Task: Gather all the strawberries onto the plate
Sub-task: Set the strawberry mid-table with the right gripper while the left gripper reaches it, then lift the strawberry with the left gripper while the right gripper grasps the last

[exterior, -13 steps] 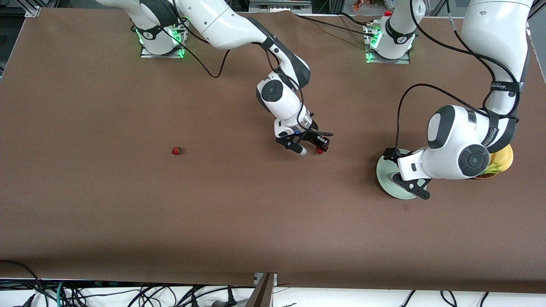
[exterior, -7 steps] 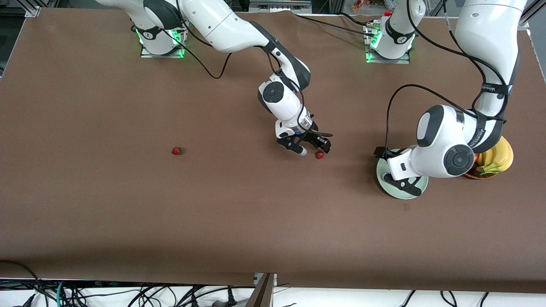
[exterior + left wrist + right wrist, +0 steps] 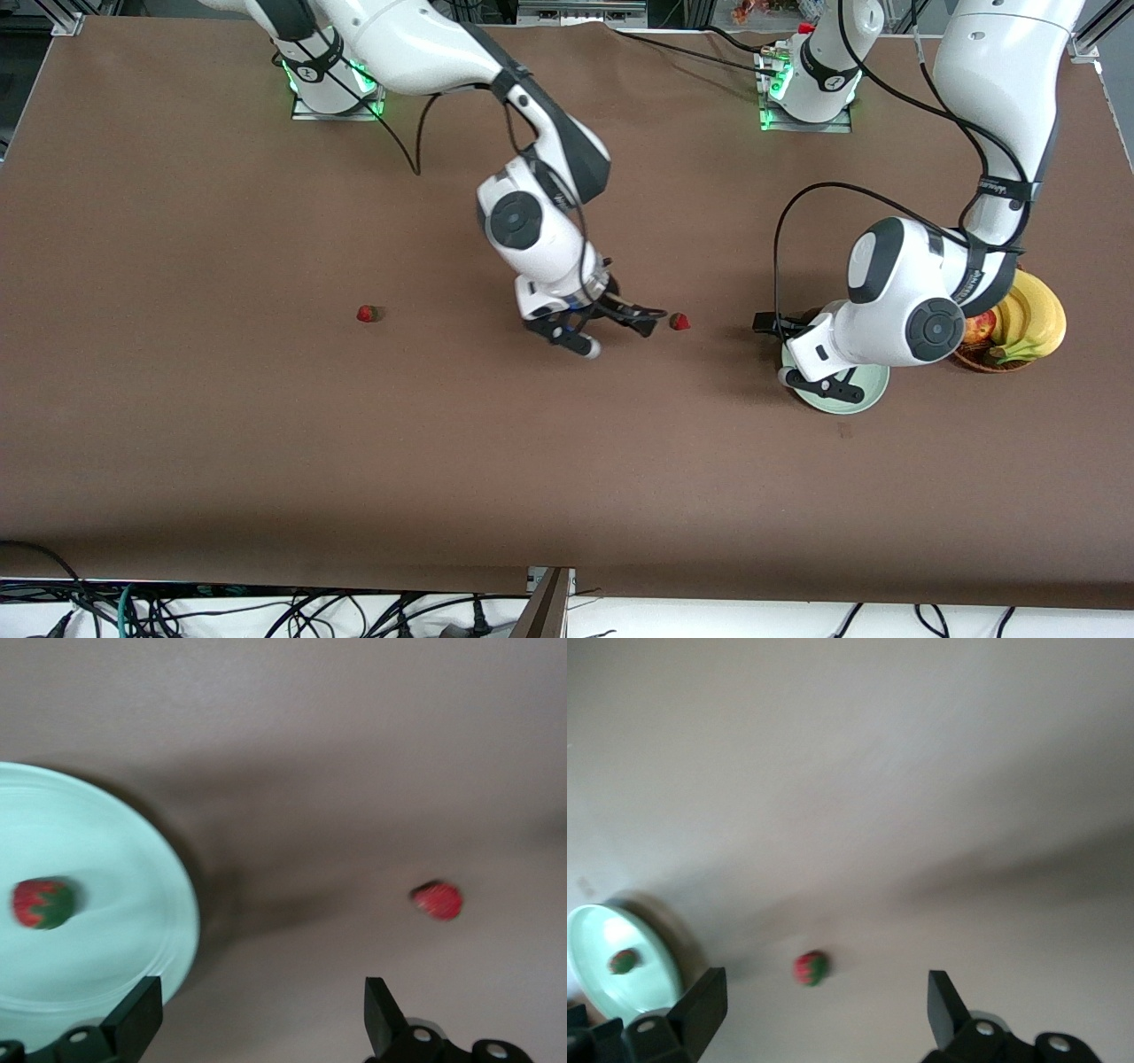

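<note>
Front view, going across: the first strawberry (image 3: pixel 368 314) is lying alone on the worktop (image 3: pixel 221 461), at about 9 o'clock from the middle. The right tool (image 3: pixel 616 337) is hanging over the bare middle of the worktop. Its fingers are standing wide and are holding nothing. The second strawberry (image 3: pixel 679 321) is lying just beside it, at its 3 o'clock. The left tool (image 3: pixel 802 359) is hanging over the plate's 9 o'clock edge, also wide and empty. The plate (image 3: pixel 868 394) is sitting near the left arm's end of the worktop. The third strawberry (image 3: pixel 40 904) is lying in it. At the plate's 3 o'clock a basket (image 3: pixel 983 361) is holding an apple (image 3: pixel 974 328) and bananas (image 3: pixel 1036 315).

I think the step now is picking up the second strawberry, and the left tool is looking best placed for it. To do it well, the tool should be going straight down with one finger on each side of the berry. It should be closing softly, because the berry is tiny and may be rolling away. Then it should be lifting clear of the rim before letting go.

Counting: three strawberries, with one in the plate and two on the worktop. One plate, two tools, one basket, one apple, one bunch of bananas.
</note>
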### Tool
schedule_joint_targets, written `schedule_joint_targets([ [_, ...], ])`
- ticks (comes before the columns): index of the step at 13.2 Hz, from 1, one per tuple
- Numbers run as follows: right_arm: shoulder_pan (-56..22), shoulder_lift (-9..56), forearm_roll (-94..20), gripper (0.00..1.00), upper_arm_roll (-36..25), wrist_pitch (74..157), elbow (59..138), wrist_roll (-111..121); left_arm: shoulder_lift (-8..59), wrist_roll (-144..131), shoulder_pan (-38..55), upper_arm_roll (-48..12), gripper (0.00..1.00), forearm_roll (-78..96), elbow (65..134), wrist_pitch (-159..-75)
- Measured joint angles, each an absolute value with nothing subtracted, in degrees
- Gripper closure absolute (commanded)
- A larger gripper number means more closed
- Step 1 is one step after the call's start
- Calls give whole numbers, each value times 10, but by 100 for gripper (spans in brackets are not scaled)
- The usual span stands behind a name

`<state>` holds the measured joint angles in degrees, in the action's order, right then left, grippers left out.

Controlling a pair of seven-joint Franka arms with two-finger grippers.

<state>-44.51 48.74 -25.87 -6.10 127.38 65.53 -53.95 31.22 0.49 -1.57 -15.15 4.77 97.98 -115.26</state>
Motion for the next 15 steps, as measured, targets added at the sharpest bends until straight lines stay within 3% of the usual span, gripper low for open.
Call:
schedule_joint_targets([
  [4,-422,448,-259,0,-159,1097,665,-371,316,-159,26,-181,0,48,1008,-1222],
  [9,-411,442,-259,0,-255,991,680,-191,336,-291,93,-181,0,39,1096,-1409],
  [12,-388,441,-255,0,-281,967,708,-77,353,-292,93,-179,47,13,1125,-1475],
  [13,-383,441,-252,0,-295,966,724,-37,356,-292,93,-179,75,-1,1125,-1478],
  [14,-380,441,-249,0,-309,966,743,-3,356,-293,92,-179,90,-10,1125,-1478],
  [15,-377,442,-248,0,-317,968,761,19,356,-293,91,-179,91,-14,1125,-1478],
])
